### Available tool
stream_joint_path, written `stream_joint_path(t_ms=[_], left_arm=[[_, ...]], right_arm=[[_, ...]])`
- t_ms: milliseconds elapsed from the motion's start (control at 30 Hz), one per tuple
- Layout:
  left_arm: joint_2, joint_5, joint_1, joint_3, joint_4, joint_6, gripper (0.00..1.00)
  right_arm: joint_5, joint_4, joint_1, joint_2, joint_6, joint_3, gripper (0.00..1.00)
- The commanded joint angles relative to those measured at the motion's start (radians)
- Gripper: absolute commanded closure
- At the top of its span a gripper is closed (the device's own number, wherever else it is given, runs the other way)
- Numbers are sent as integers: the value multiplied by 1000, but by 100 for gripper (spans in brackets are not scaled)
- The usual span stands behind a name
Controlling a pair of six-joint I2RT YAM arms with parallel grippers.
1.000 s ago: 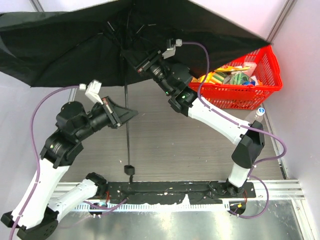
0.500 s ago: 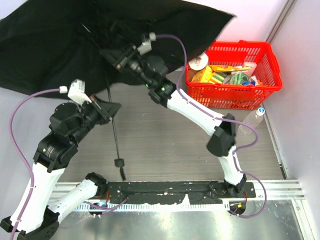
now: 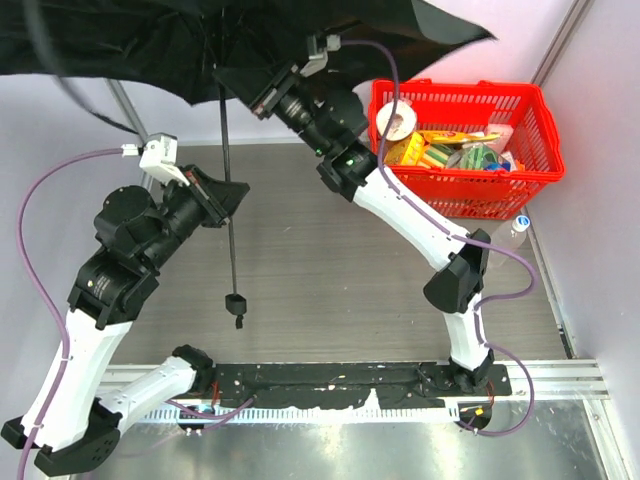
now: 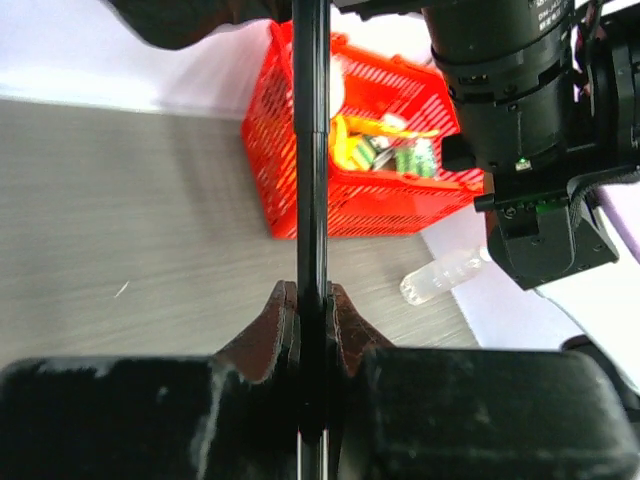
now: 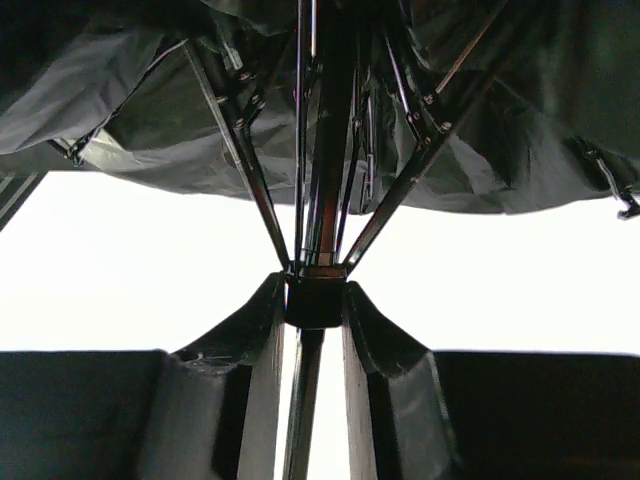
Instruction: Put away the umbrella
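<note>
Top external view: umbrella (image 3: pixel 120 40) open, canopy over the bench's (image 3: pixel 330 270) far-left part, shaft (image 3: pixel 229 170) running down to the handle (image 3: pixel 236 302). Red basket (image 3: pixel 470 190) far right. Left claw (image 4: pixel 312 300) pinched tight on shaft. Right claw (image 5: pixel 315 290) clamps where the ribs meet.

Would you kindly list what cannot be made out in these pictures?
- Top view: the umbrella runs off the top and left edges; its full spread is unseen.
- Left wrist view: the left gripper hides the lower shaft and handle.
- Right wrist view: white glare behind the right gripper blanks the background.
</note>
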Motion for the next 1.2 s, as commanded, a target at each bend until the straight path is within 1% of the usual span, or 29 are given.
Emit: stream_joint_path(t_ms=[0,33,67,100,200,233,267,333,400,433,467,500,533,567,633,667,700,767,800,900,933,967,1033,1067,1100,1133,1167], left_arm=[[-10,-297,24,10,276,40,100],[-16,-329,26,-9,281,49,100],[-21,-352,26,-22,283,58,100],[-24,-366,26,-35,289,74,100],[-16,-363,26,-59,284,74,100],[-13,-357,26,-73,283,65,100],[-12,-354,26,-88,283,57,100],[4,-340,29,-101,249,32,100],[22,-281,38,-96,192,-3,100],[22,-233,40,-104,172,-9,100],[9,-193,40,-122,152,-30,95],[-13,-214,46,-128,110,-49,85],[-45,-201,52,-154,102,-26,76],[-70,-183,52,-176,91,-14,64],[-113,-135,52,-207,57,-18,45],[-120,-103,50,-213,37,-24,37],[-120,-62,52,-217,16,-30,34],[-113,-23,52,-231,-29,-47,31],[-111,-14,52,-248,-42,-53,18],[-127,-9,50,-311,-59,-78,17],[-137,27,52,-325,-56,-95,16],[-149,20,53,-337,-70,-115,16],[-179,23,53,-349,-69,-100,14],[-192,43,53,-351,-57,-81,12],[-202,60,53,-351,-43,-74,8],[-202,80,53,-352,-35,-66,1],[-196,92,53,-355,-33,-66,0]], right_arm=[[-302,-32,165,-41,11,-213,99],[-303,-24,174,-72,-7,-295,99],[-289,-7,186,-92,-21,-343,99],[-267,58,188,-136,-15,-460,99],[-255,142,186,-164,30,-608,99],[-243,187,179,-175,39,-633,100],[-243,198,177,-173,59,-633,99],[-247,176,174,-150,60,-589,99],[-221,191,167,-126,59,-572,99],[-204,236,151,-119,66,-572,99],[-203,257,137,-100,95,-554,99],[-198,275,108,-92,108,-544,99],[-197,296,98,-77,137,-538,99],[-192,357,75,-69,152,-535,99],[-213,357,50,-37,186,-482,99],[-217,352,47,-23,182,-448,99],[-221,349,42,-17,182,-435,99],[-232,335,35,0,179,-396,99],[-232,329,31,3,171,-385,99],[-212,318,13,-3,151,-383,99],[-201,318,8,-4,146,-382,99],[-207,321,2,0,146,-374,99],[-198,347,-13,6,139,-369,99],[-189,331,-22,9,126,-360,99],[-187,326,-25,14,101,-346,99],[-171,336,-33,14,85,-348,99],[-160,356,-34,16,82,-358,99]])
